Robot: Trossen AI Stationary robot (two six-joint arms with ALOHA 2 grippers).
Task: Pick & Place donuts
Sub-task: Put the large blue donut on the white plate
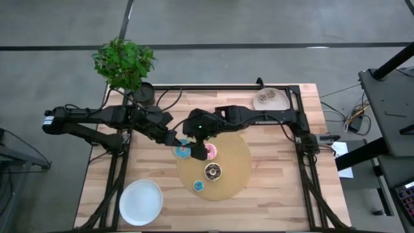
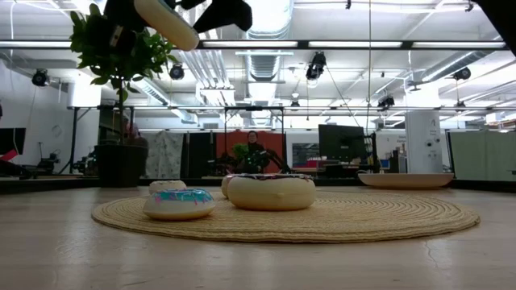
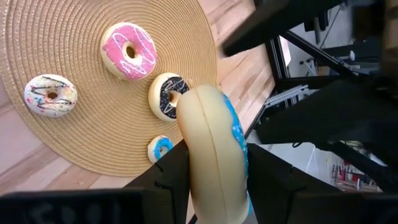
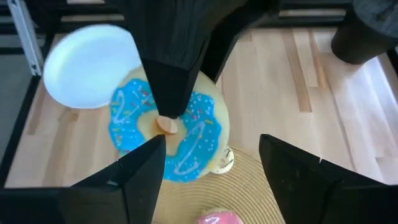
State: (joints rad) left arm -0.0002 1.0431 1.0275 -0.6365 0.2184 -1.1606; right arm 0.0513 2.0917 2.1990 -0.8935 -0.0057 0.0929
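Left gripper: raised above the far-left edge of the round woven mat, fingers pinching a blue-iced donut edge-on across its cream body; the donut is clear of the table. Right gripper: just beside it over the same mat edge, fingers spread apart with nothing between them, the blue-iced donut directly ahead of them. On the mat: a pink donut, a chocolate donut, a white sprinkled donut and a tiny blue donut, all lying flat and apart from one another. White plate: on the wooden table at the near-left corner, holding nothing. Potted plant: far-left corner. Small tan dish: far-right corner, contents possibly more small rings, too small to tell.
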